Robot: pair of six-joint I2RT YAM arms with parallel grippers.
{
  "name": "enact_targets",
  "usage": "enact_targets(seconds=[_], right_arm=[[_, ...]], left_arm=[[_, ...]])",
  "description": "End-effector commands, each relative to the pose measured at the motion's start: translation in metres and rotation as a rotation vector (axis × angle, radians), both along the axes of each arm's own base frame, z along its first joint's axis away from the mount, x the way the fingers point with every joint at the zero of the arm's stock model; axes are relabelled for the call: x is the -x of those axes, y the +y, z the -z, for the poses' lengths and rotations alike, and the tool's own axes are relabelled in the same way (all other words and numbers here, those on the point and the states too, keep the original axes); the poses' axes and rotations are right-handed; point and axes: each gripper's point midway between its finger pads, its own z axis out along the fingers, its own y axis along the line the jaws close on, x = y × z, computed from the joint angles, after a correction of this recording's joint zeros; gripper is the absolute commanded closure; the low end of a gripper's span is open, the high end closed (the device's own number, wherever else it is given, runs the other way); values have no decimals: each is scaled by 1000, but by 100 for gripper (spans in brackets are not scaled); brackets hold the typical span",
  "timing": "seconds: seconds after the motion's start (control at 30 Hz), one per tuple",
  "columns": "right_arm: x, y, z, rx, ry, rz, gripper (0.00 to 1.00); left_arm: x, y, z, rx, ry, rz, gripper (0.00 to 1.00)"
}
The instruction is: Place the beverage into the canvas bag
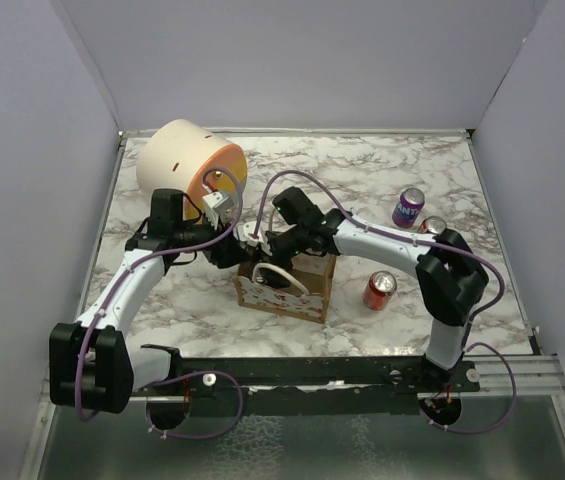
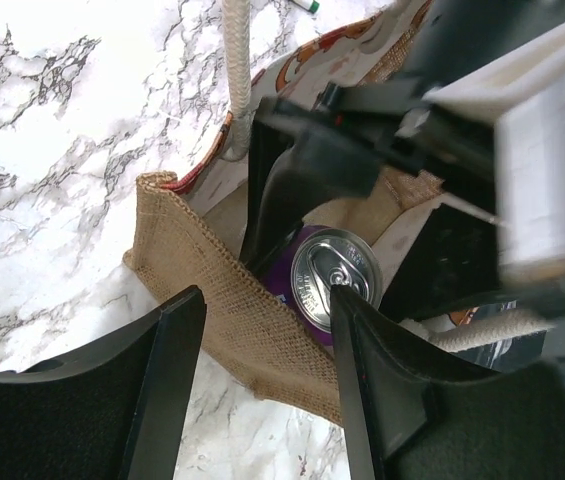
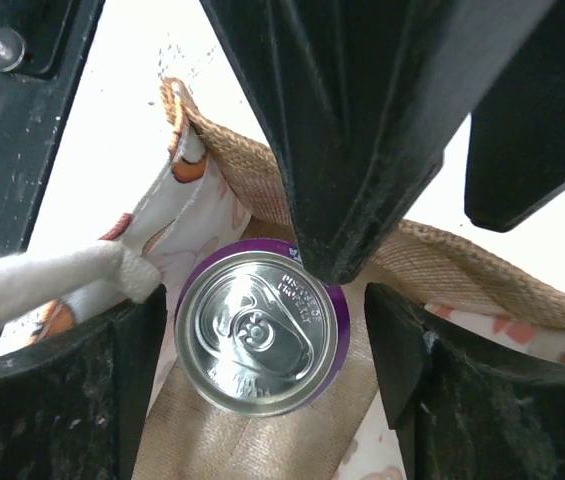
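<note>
— How much room is left at the mouth of the canvas bag (image 1: 284, 288)?
— Hardly any. The right hand (image 3: 264, 300) straddles the beverage can (image 3: 257, 330) standing inside, and one finger of the left hand (image 2: 267, 300) fills the opening too, with the burlap wall between its fingers.
— And the surface (image 1: 362, 170)?
— It is free at the back middle. A large cylinder (image 1: 187, 160) blocks the back left; a purple can (image 1: 408, 207), a silver-topped can (image 1: 433, 224) and a red can (image 1: 380, 290) stand to the right.

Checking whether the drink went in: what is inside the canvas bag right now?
A purple can stands upright inside the canvas bag, with its silver pull-tab top showing. The can's lower body and the bag's floor beneath it are hidden.
</note>
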Motion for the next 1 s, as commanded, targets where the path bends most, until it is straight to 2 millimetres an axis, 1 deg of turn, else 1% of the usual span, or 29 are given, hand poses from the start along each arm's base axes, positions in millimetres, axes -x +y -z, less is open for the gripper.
enact_targets(seconds=[0.0, 0.1, 0.4, 0.5, 0.67, 0.83, 0.97], right_arm=[[-3, 6, -52, -98, -101, 2, 18], [-4, 4, -61, -104, -124, 14, 17], [-12, -4, -89, -116, -195, 72, 17], [-15, -7, -93, -110, -209, 94, 17], [-22, -11, -87, -84, -229, 135, 17], [-25, -13, -70, -42, -216, 149, 18], [-29, -15, -55, -8, -217, 158, 18]], left_arm=[[4, -1, -10, 9, -39, 29, 43], [6, -2, -16, 21, -48, 46, 41], [7, -1, -28, 16, -94, 54, 38], [7, -1, -30, 15, -104, 56, 38], [12, 0, -27, 11, -110, 77, 39], [24, -4, -26, 39, -128, 130, 42], [33, -6, -28, 60, -142, 175, 43]])
